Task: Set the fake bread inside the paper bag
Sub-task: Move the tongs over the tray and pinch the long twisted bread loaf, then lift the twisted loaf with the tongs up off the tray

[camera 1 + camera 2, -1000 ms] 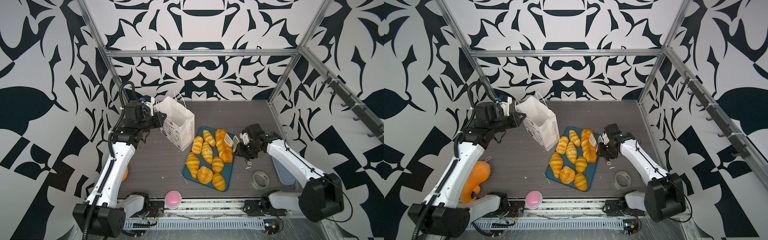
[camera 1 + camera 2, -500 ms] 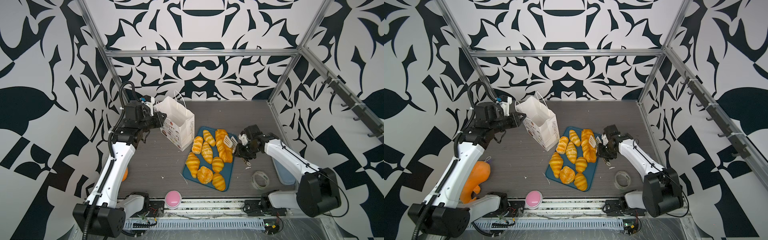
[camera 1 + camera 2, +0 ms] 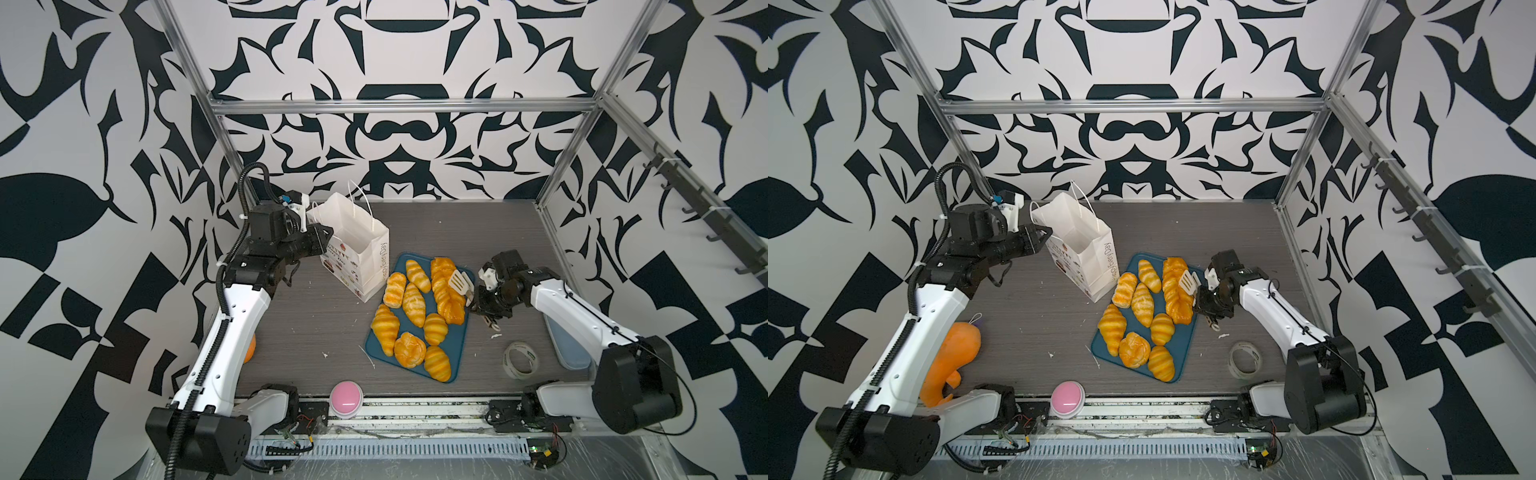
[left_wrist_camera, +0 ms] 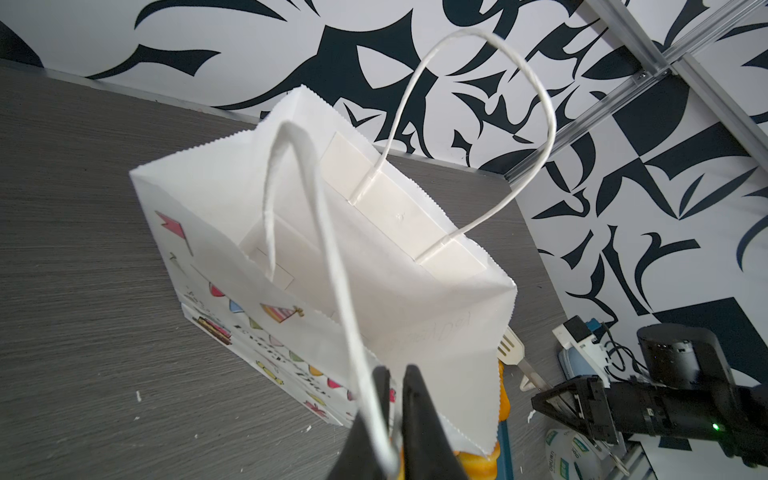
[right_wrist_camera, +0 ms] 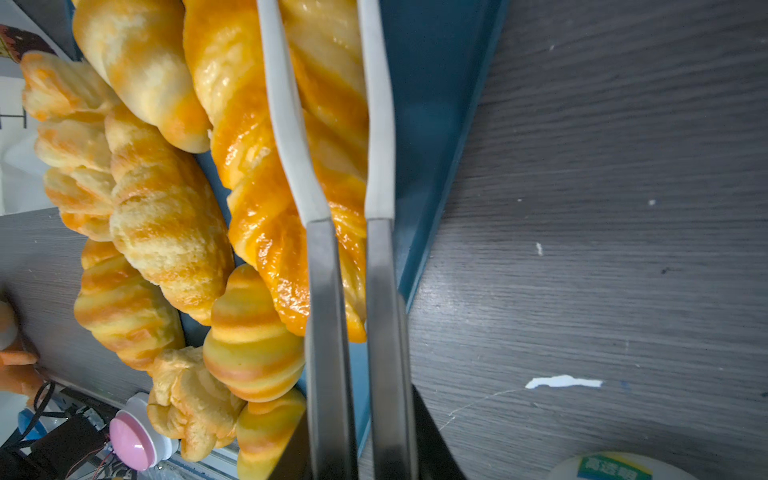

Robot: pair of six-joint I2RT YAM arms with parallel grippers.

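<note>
The white paper bag (image 3: 357, 249) (image 3: 1079, 245) (image 4: 374, 249) stands open at the back left. My left gripper (image 3: 327, 232) (image 3: 1047, 232) (image 4: 397, 370) is shut on its near cord handle (image 4: 332, 257). The fake bread lies on a blue tray (image 3: 457, 361) (image 3: 1183, 345): croissants (image 3: 413, 303), a round bun (image 3: 409, 349) and a long braided loaf (image 3: 446, 291) (image 3: 1175, 291) (image 5: 257, 166). My right gripper (image 3: 478, 299) (image 3: 1204, 301) (image 5: 361, 453) is shut on metal tongs (image 3: 459, 282) (image 5: 328, 291). Their white ends lie close together over the loaf; whether they pinch it I cannot tell.
A pink button (image 3: 345, 399) sits at the front edge. A tape roll (image 3: 521, 359) and a pale blue lid (image 3: 569, 349) lie at the front right. An orange plush toy (image 3: 951, 361) lies under the left arm. White scraps dot the grey table.
My right gripper has squeezed the tongs narrower and shifted them slightly left over the braided loaf. The left arm and the bag have not moved.
</note>
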